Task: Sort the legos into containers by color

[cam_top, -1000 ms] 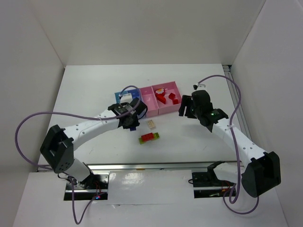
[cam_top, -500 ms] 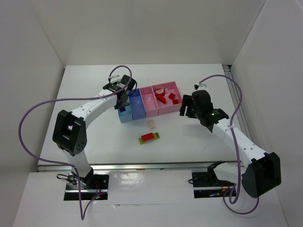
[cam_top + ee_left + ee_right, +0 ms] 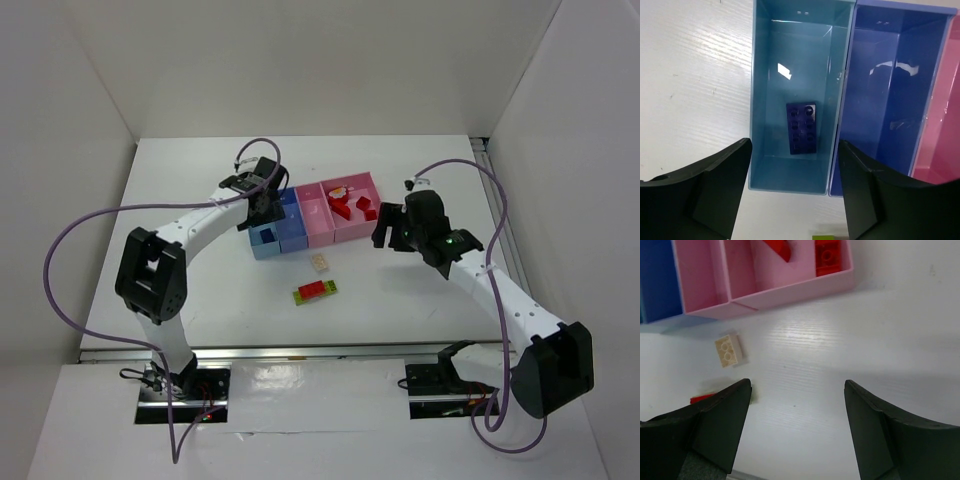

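Note:
A purple lego (image 3: 802, 128) lies flat on the floor of the light blue container (image 3: 760, 100). My left gripper (image 3: 794, 145) hangs open just above it, holding nothing. In the top view the left gripper (image 3: 262, 210) is over the left end of the joined containers (image 3: 300, 240). A beige lego (image 3: 320, 262) and a red-on-lime-green pair (image 3: 315, 290) lie on the table in front of them. Several red legos (image 3: 827, 255) rest in the wider pink container (image 3: 800, 287). My right gripper (image 3: 797, 385) is open and empty, right of the beige lego (image 3: 728, 350).
The darker blue container (image 3: 890, 100) and the narrow pink one (image 3: 702, 275) show no bricks. White walls enclose the table on three sides. Purple cables loop from both arms. A small pale item (image 3: 338, 190) sits at the back of the wider pink container.
The left arm swung from in front of the containers to over the light blue one and opened; the purple lego now lies inside. The right gripper opened wider and edged left.

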